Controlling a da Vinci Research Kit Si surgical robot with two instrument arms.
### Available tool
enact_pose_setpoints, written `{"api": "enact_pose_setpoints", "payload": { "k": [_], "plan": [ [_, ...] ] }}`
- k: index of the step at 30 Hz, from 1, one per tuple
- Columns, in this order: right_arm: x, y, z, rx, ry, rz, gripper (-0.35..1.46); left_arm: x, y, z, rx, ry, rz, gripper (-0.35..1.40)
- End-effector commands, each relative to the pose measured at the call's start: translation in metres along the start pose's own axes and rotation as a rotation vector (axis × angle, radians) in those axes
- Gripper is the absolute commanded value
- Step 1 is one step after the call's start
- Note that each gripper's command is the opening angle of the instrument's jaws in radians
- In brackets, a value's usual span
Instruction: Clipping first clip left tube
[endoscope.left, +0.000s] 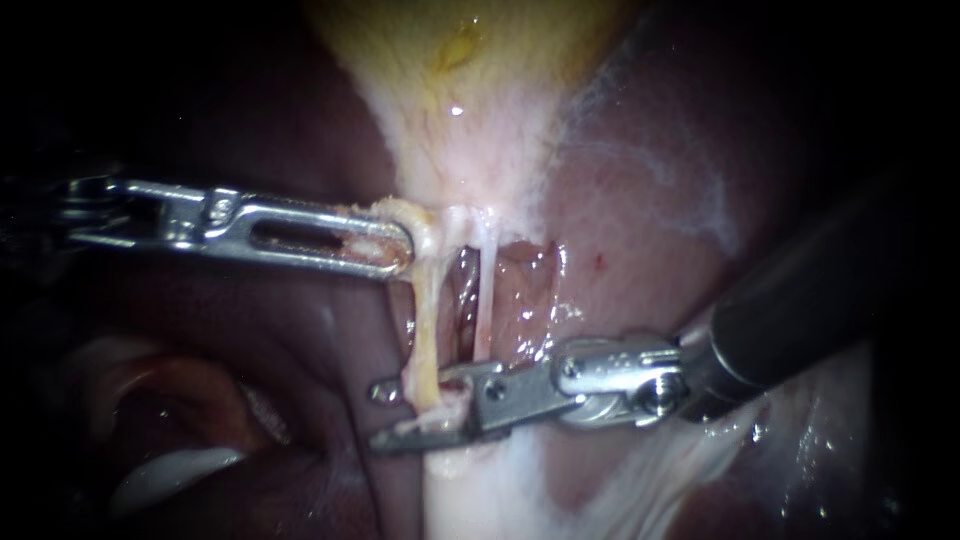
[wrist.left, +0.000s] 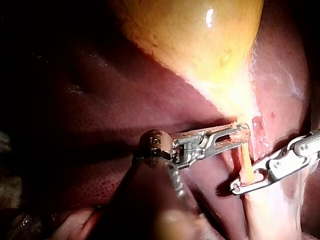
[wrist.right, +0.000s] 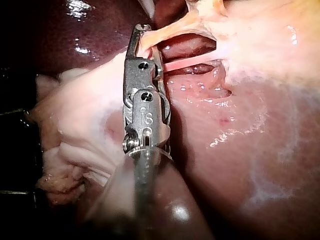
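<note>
From the frame's mid-left the left tool (endoscope.left: 405, 250) reaches in over dark liver (endoscope.left: 250, 340). Its jaws are clenched on the upper end of the left tube (endoscope.left: 425, 320), the yellowish strand running down from the gallbladder (endoscope.left: 450, 60) at the upper centre. Just right of that strand, and apart from it, runs a thinner pale tube (endoscope.left: 485, 290), with a wet red hollow behind both. From the lower right the right tool (endoscope.left: 378, 415) comes across, its jaws parted either side of the left tube's lower end, not closed on it.
</note>
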Motion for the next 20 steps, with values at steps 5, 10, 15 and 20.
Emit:
{"api": "enact_pose_setpoints", "payload": {
  "k": [5,10,15,20],
  "plan": [
    [0.0,0.0003,-0.0004,-0.001,-0.044,0.026,-0.35,0.0,0.0001,-0.0001,0.001,0.001,0.001,-0.35],
    [0.0001,0.0001,-0.0004,0.006,-0.047,0.026,-0.35,0.0,0.0002,-0.0001,0.001,0.001,0.001,-0.35],
    [0.0,0.0002,-0.0005,0.009,-0.047,0.026,-0.35,0.0,0.0002,-0.0001,0.001,0.001,0.001,-0.35],
    [0.0,0.0003,-0.0005,0.012,-0.047,0.027,-0.35,0.0,0.0003,-0.0001,0.001,0.001,0.001,-0.35]
  ]
}}
